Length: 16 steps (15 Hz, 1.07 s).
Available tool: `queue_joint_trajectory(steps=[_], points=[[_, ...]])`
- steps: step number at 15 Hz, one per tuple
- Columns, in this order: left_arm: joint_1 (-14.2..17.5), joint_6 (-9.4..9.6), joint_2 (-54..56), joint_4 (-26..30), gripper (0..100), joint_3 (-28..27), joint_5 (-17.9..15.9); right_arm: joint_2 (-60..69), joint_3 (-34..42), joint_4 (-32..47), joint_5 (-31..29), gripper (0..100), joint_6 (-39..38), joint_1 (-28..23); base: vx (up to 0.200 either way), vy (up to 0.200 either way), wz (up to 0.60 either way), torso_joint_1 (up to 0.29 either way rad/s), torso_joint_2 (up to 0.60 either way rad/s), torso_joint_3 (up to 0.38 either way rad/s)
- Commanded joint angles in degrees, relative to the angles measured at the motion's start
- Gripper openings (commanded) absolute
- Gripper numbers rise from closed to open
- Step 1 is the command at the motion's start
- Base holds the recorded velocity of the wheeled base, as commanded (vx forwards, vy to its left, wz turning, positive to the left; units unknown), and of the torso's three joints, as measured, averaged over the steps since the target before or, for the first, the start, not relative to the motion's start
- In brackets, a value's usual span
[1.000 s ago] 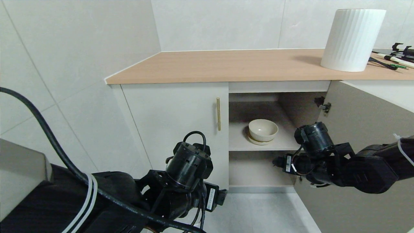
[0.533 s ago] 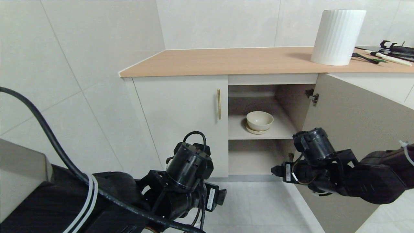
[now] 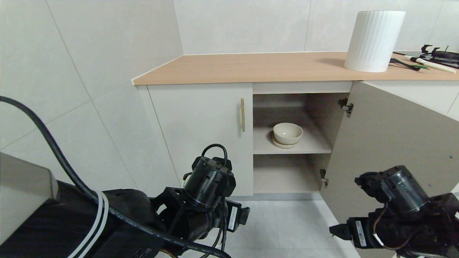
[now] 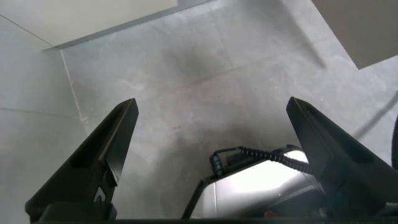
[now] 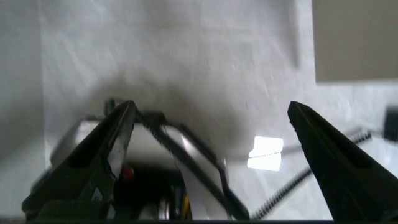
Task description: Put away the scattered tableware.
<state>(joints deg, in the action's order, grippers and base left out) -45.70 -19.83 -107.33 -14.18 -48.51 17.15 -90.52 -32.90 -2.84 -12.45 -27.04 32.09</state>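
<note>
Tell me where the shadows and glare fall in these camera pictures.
Head view: the white ribbed cylinder throws a soft shadow leftward on the wooden countertop; the open cabinet is dim inside, and the bowl shades the shelf to its left. Right wrist view: a bright glare patch on the floor beyond the open right pincer. Left wrist view: floor evenly lit.

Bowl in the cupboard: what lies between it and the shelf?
A shallow plate lies under the bowl, on the upper shelf, in the head view.
</note>
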Motion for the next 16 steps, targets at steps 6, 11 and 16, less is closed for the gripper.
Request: queue_joint_trajectory(steps=[6,11,16], points=[[0.1,-0.03,-0.4,-0.1,100,-0.2,0.1,3.8,3.3,0.1,0.0,100,-1.0,0.0,0.000,-0.133,0.00,0.002,0.00,0.003],[0.1,-0.03,-0.7,-0.1,100,-0.2,0.1,5.7,5.7,0.4,-0.6,100,-0.9,-0.1,0.000,-0.200,0.00,0.003,0.00,0.007],[0.2,-0.03,-0.7,-0.1,100,-0.2,0.1,11.8,11.9,1.7,-0.5,100,-0.7,-5.5,0.000,-0.200,0.00,0.002,0.00,0.003]])
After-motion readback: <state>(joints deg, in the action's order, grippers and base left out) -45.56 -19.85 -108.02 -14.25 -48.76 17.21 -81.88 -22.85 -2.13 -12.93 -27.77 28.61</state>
